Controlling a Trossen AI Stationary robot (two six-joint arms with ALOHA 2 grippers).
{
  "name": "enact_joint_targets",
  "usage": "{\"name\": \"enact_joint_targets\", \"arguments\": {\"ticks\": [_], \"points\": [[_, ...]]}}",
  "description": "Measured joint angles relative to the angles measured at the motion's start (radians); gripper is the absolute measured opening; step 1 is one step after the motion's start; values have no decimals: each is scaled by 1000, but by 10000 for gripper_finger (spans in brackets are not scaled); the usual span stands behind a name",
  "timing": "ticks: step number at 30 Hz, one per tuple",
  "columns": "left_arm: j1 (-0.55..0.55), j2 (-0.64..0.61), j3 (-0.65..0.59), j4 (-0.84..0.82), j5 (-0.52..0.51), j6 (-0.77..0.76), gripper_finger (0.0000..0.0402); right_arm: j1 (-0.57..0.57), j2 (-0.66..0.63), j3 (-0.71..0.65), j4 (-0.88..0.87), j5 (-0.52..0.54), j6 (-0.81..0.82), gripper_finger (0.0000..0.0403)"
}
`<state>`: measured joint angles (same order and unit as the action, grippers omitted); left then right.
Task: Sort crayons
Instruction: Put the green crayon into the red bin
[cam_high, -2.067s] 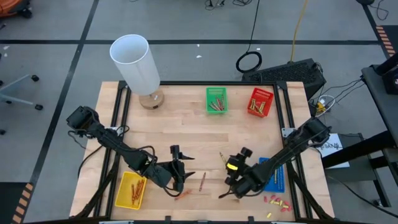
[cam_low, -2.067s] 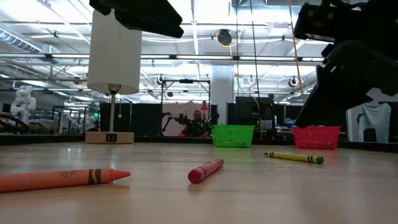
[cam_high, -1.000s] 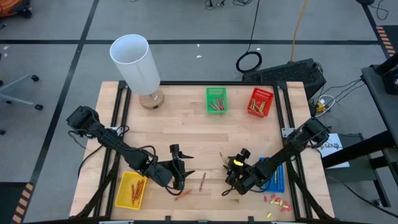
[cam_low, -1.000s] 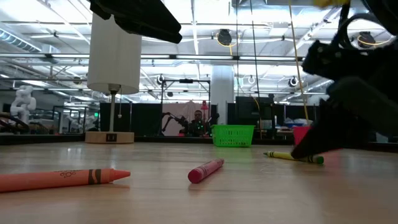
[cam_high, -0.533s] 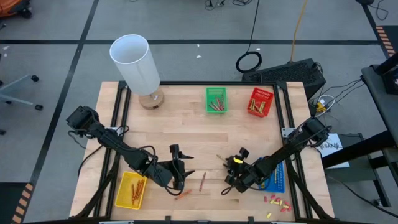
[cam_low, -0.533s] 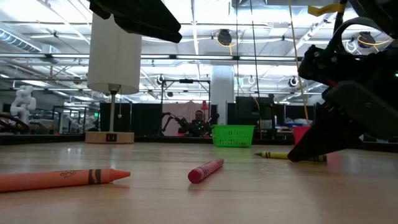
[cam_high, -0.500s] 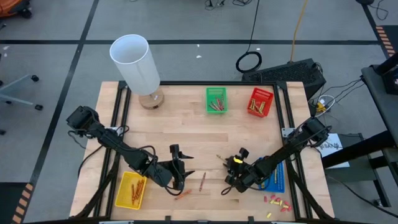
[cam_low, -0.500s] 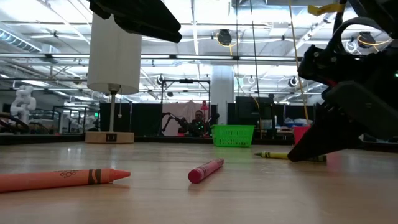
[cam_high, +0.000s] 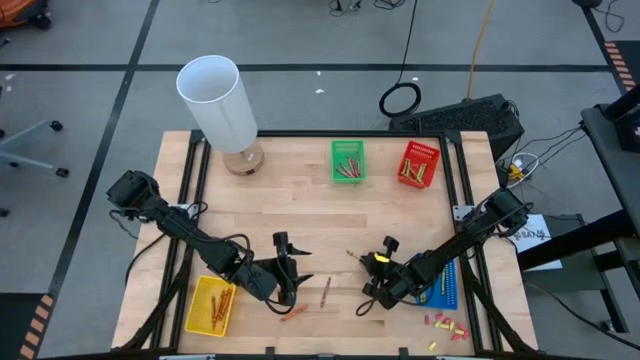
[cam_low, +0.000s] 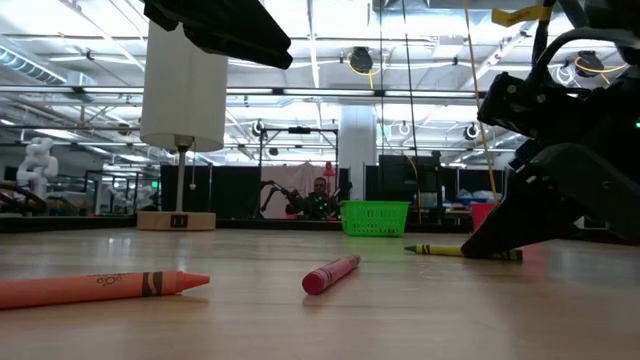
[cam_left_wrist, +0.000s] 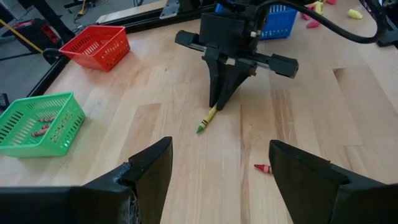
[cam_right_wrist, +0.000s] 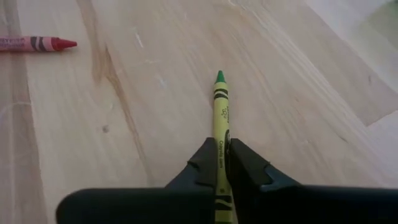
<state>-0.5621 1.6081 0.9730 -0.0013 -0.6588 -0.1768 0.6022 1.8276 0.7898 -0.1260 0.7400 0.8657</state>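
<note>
A yellow crayon with a green tip (cam_right_wrist: 219, 99) lies on the wooden table (cam_high: 300, 200) right of centre, and my right gripper (cam_right_wrist: 224, 158) is shut on it; it also shows in the low view (cam_low: 440, 250). A red crayon (cam_high: 325, 290) and an orange crayon (cam_high: 293, 313) lie flat near the front edge. My left gripper (cam_left_wrist: 217, 180) hangs open above the table left of them (cam_high: 295, 268), with nothing between its fingers. My right gripper pinches the crayon's rear half (cam_right_wrist: 220, 149) between its two fingers. The fingers (cam_left_wrist: 217, 93) slant down from the table's near right and lie along the crayon. The crayon rests on the table, its green tip (cam_right_wrist: 219, 76) pointing away from the gripper.
A green basket (cam_high: 348, 161) and a red basket (cam_high: 419, 165) with crayons stand at the far edge. A yellow basket (cam_high: 212, 305) sits at the near left, a blue one (cam_high: 440, 280) under the right arm. A white cylinder lamp (cam_high: 218, 100) stands far left.
My right gripper has sunk a little onto the yellow-green crayon and shut on it. The crayon has shifted slightly along the table toward the left. My left arm has kept still.
</note>
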Motion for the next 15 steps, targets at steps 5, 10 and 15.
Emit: {"name": "enact_joint_targets", "arguments": {"ticks": [5,10,15], "points": [[0,0,0,0,0,0,264,2,-33,5,-7,-11,-56,4],[0,0,0,0,0,0,264,2,-92,22,-15,-17,-148,2],[0,0,0,0,0,1,264,8,-163,24,-21,37,-242,1]]}}
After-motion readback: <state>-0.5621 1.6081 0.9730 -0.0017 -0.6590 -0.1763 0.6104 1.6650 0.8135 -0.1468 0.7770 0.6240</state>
